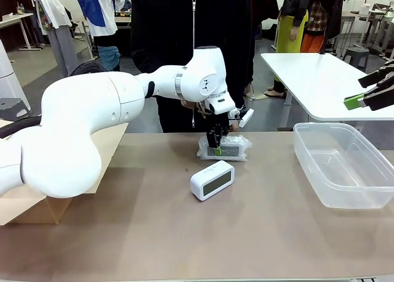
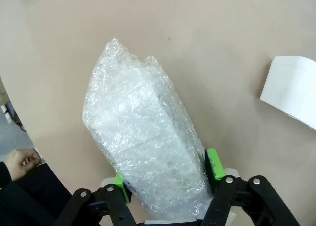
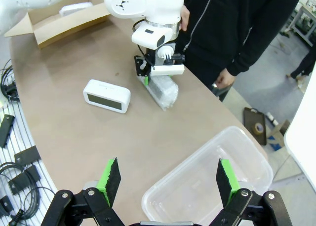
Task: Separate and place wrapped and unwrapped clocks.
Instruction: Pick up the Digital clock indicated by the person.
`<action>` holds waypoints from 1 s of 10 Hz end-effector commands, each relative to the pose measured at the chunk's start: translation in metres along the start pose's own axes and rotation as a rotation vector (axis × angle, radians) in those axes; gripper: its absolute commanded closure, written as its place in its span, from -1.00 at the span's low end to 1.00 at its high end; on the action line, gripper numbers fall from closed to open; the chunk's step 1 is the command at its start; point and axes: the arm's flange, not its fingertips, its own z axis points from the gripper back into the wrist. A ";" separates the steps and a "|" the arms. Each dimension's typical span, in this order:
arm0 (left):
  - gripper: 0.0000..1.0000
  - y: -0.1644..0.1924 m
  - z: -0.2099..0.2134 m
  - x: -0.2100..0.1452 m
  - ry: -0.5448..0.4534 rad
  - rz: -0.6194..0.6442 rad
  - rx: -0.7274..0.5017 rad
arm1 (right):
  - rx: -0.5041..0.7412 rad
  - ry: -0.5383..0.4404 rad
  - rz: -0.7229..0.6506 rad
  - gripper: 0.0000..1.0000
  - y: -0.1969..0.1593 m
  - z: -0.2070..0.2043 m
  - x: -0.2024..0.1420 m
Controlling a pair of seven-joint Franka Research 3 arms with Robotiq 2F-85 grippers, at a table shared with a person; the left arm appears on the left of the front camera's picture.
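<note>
Two green pads (image 2: 212,163) of the left gripper (image 1: 215,148) press opposite sides of the small bubble-wrapped rectangular clock (image 1: 233,148). It lies on the brown table (image 1: 123,233), just beyond the bare glossy white clock with grey screen (image 1: 212,180). The left arm reaches in from that white clock's left, wrist pointing straight down. The right gripper (image 3: 168,179) hangs well to its right, jaws wide and empty, above the clear plastic bin (image 3: 237,133).

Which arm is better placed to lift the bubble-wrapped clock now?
Left: the left gripper is closed on the bubble-wrapped clock, green pads on both sides; the right gripper hangs open above the clear plastic bin.
</note>
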 end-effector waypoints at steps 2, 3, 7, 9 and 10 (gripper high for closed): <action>0.24 0.028 0.006 0.005 0.030 0.013 0.014 | 0.017 -0.010 -0.008 -1.00 -0.001 -0.002 -0.001; 0.88 0.028 0.010 0.005 0.024 0.025 0.019 | 0.017 -0.010 -0.008 -1.00 -0.001 -0.002 -0.001; 1.00 0.024 0.039 0.010 0.022 0.055 0.056 | 0.017 -0.010 -0.008 -1.00 -0.001 -0.002 -0.001; 0.31 0.022 0.070 0.015 0.044 0.073 0.091 | 0.017 -0.010 -0.008 -1.00 -0.001 -0.002 -0.001; 0.69 0.019 0.090 0.016 0.050 0.086 0.112 | 0.017 -0.010 -0.008 -1.00 -0.001 -0.002 -0.001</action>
